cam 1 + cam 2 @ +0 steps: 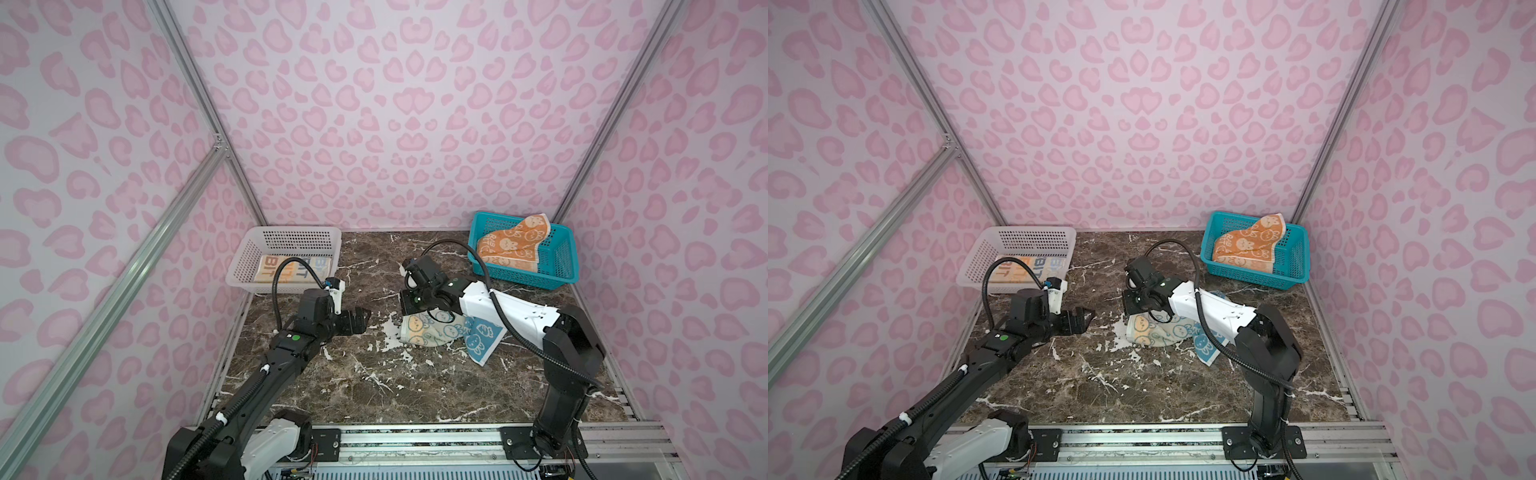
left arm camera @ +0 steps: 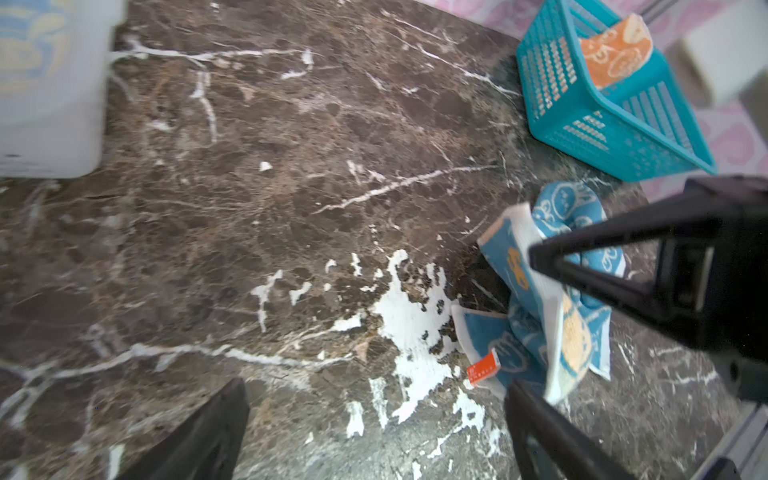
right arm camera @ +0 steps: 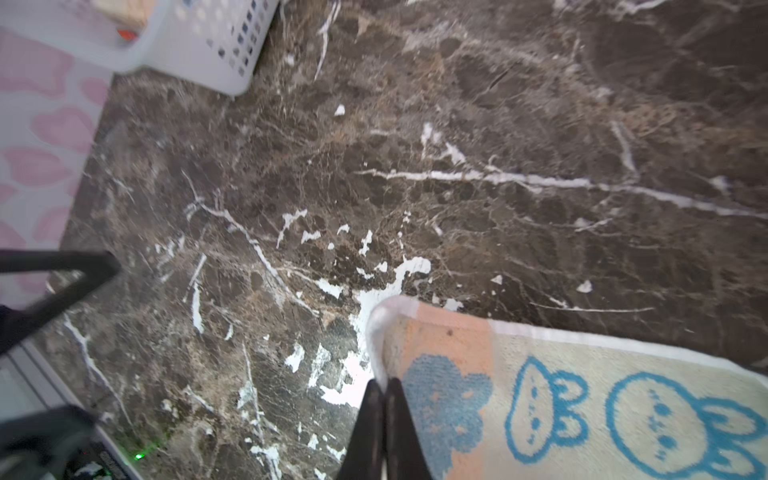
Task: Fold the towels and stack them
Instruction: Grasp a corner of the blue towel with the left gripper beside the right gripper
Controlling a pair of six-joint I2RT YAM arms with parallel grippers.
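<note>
Landmark: blue towel (image 1: 440, 334), crumpled on the marble table (image 1: 374, 386), pale reverse side uppermost.
Right gripper (image 3: 384, 386): jaws pinched together on the blue towel's left edge, near a corner.
Left gripper (image 1: 360, 322): jaws spread wide, nothing held; left of the blue towel, apart from it.
Cream towel (image 1: 286, 266): laid flat in the white basket (image 1: 299, 231), behind and left of the blue towel.
Orange towel (image 1: 511, 245): draped in the teal basket (image 1: 523, 276), behind and right of the blue towel.
</note>
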